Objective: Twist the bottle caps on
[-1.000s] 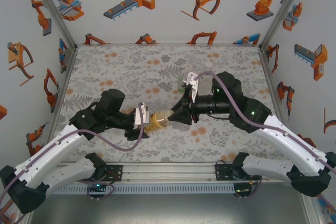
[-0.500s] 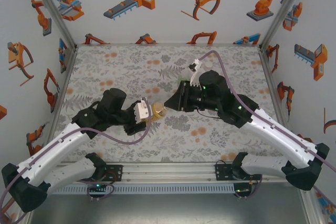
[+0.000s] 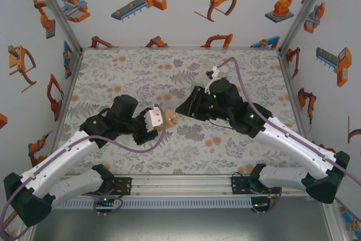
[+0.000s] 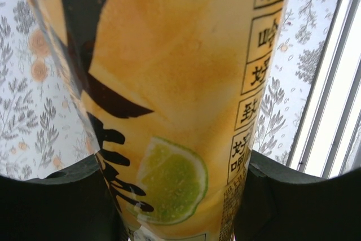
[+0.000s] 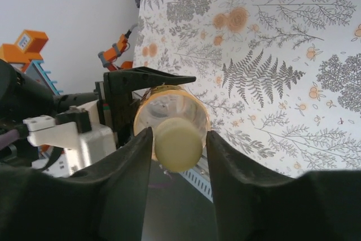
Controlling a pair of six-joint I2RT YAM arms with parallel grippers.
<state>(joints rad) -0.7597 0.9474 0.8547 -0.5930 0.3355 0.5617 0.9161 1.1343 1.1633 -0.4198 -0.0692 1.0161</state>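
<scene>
At mid-worktop (image 3: 113, 77), left end effector (image 3: 159, 119) clamps the amber clear plastic bottle (image 4: 180, 83). Right end effector (image 5: 179, 139) flanks its pale-yellow round plastic cap (image 5: 178, 145), grip unclear. If only half-threaded, the cap could drop.

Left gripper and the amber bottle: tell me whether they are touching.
Touching. The left wrist view shows the amber bottle wedged between both fingers of the left gripper, with no gap on either side.
</scene>
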